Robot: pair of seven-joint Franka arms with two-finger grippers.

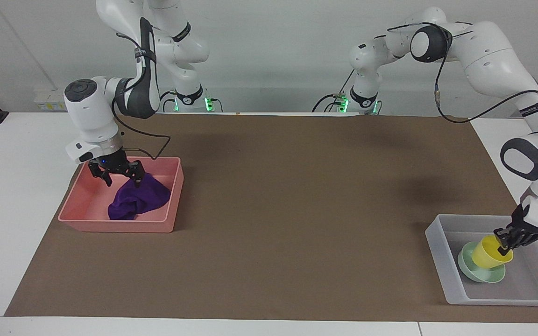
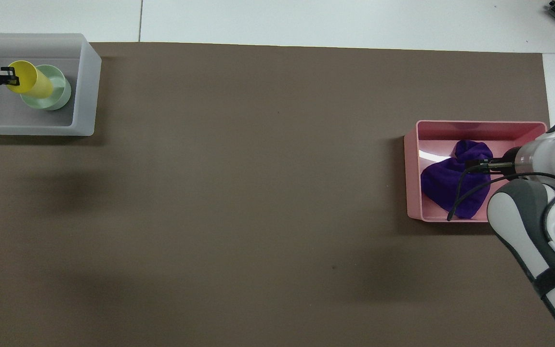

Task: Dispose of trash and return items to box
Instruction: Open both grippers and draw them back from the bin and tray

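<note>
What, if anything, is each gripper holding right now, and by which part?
The left gripper grips the yellow cup by its rim, over the green bowl. The right gripper is open above the purple cloth, holding nothing.

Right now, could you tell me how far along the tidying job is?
Done: purple cloth lies in the pink tray, right gripper open above it; green bowl sits in the clear box. In hand: left gripper holds the yellow cup on the bowl. Left: release it.

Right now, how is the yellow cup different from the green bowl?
The yellow cup is taller and narrower; the green bowl is wide and shallow. The cup leans, pinched at its rim by the left gripper; the bowl lies flat, the cup's base in it. Both are inside the whitish tray.
</note>
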